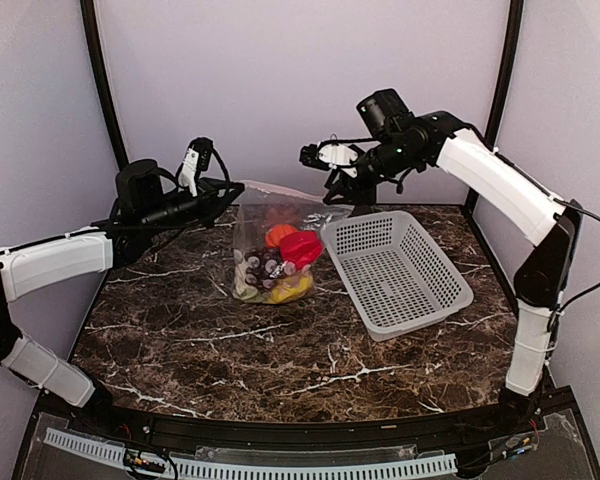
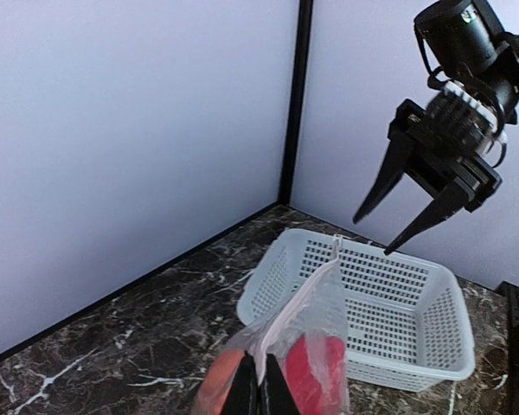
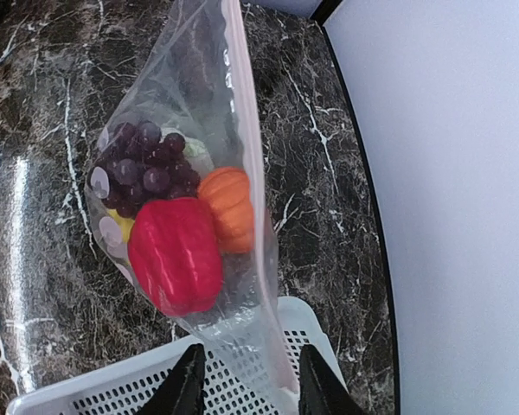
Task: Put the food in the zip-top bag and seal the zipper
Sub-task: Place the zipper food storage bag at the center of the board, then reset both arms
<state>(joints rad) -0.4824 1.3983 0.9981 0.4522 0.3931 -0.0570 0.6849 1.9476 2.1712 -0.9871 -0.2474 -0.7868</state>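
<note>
- Zip-top bag [image 1: 265, 225] is held up by a top corner over the table [image 1: 230, 350], just beside the white basket [image 1: 425, 315], with the food [image 1: 280, 268] gathered in its lower end
- One end of the zipper [image 3: 242, 104] is clamped between the closed fingers of the left gripper [image 2: 258, 391]; the right gripper [image 3: 252, 350] is partly open, with the strip's far end lying between its fingers and nothing pinched yet
- Whether the zipper is pressed shut along its length cannot be told
- If the right fingers are closed off the strip, only loose film would be caught and the seal left gapped
- The load is carried by a thin hold on a floppy edge, so the strip could be dragged out of the left fingers and the food spilled
- The basket rim lies close under the right gripper and could be knocked
- Counted: one bag, one basket, two grippers
- Counted in the bag: one grape bunch [image 3: 143, 164], one red pepper [image 3: 175, 255], one small pumpkin [image 3: 227, 207], one yellow piece [image 3: 121, 226]; a second yellow piece and the cauliflower are not clearly made out
</note>
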